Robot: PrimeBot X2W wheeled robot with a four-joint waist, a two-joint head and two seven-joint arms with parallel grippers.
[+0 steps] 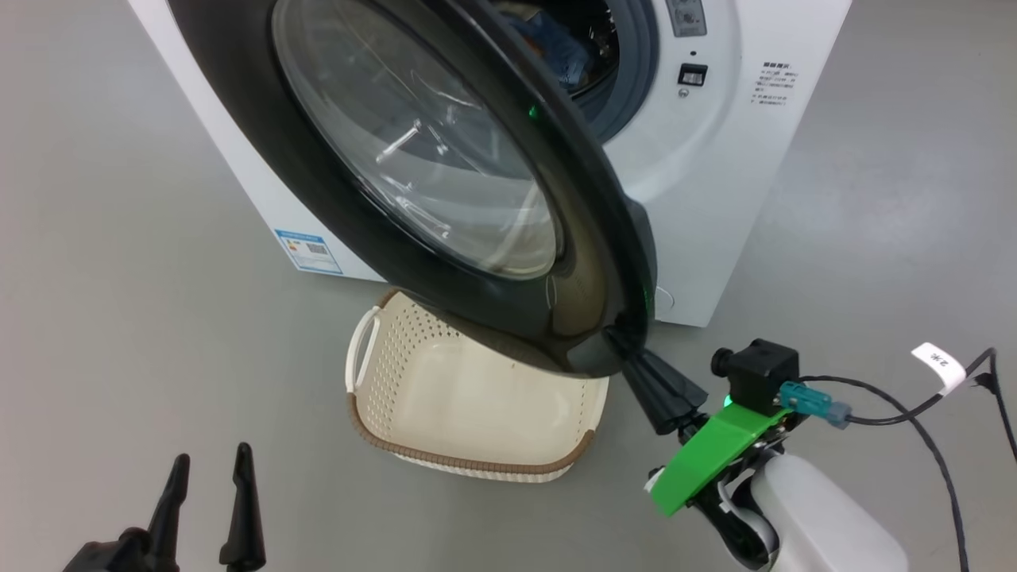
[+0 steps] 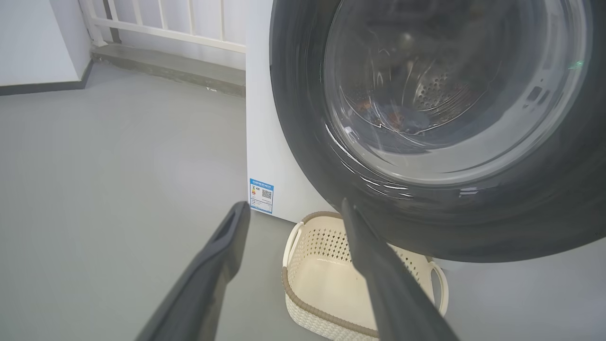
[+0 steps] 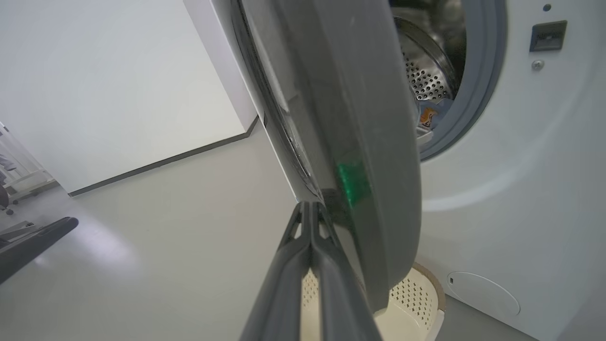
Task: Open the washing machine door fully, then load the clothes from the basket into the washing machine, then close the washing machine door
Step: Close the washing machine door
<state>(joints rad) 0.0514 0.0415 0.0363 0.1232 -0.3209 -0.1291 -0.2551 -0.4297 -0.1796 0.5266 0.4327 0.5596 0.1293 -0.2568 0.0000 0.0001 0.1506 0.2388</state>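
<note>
Head view: right gripper at the washing machine door rim.
You see its fingers pressed together, empty, likely one blunt pusher for closing; clothes lie behind the door, basket beneath it stands empty.

One washing machine is before me, with one round door, one blue energy label and one round service flap. There is one basket, with two white handles. I count two tools of my own, the left gripper and the right gripper, with two dark fingers apiece, four in all. My right wrist carries one green bracket and one white tag. The clothes in the drum are bunched together, so I cannot tell their number.
</note>
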